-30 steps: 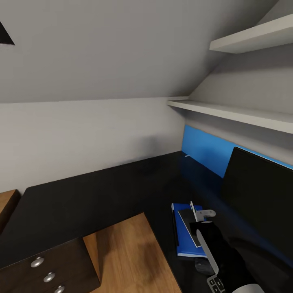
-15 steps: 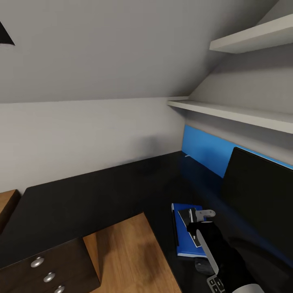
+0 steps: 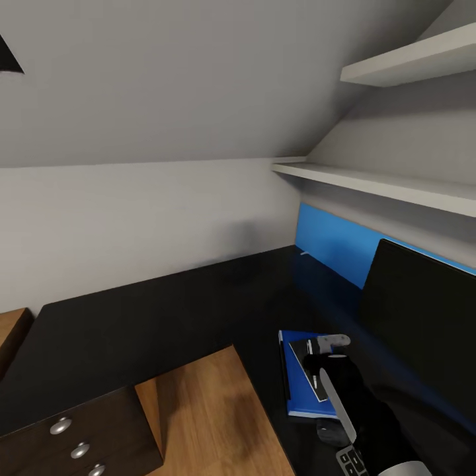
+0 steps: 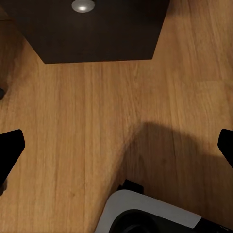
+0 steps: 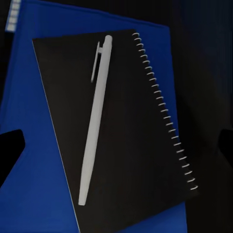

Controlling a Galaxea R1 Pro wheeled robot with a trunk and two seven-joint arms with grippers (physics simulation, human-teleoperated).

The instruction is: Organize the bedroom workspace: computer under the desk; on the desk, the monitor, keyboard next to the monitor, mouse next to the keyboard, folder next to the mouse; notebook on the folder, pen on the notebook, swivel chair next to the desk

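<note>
The pen (image 5: pixel 95 121) is seen lying flat on the notebook (image 5: pixel 121 141), lengthwise, its clip end toward the notebook's far edge, well inside the spiral binding (image 5: pixel 165 111). The notebook rests skewed on the blue folder (image 5: pixel 34 189), one corner overhanging the folder's edge. In the head view the pen (image 3: pixel 314 381) and notebook (image 3: pixel 305 367) are on the folder (image 3: pixel 294 396), which lies on the black counter (image 3: pixel 152 317) just in front of the monitor (image 3: pixel 423 317).

The pen is judged light, stiff, smooth and round, so it may roll; if regrasped, it is best pinched across the middle of the barrel. The notebook is judged thin and light, likely to slide on the folder if nudged.

The right tool (image 5: pixel 116 145) is spread open above the stack, its dark fingertips (image 5: pixel 9 145) at either side, gripping nothing. The left tool (image 4: pixel 116 145) is also spread open and empty, hanging over the wood floor (image 4: pixel 97 121) near the drawer unit (image 4: pixel 92 34).
</note>
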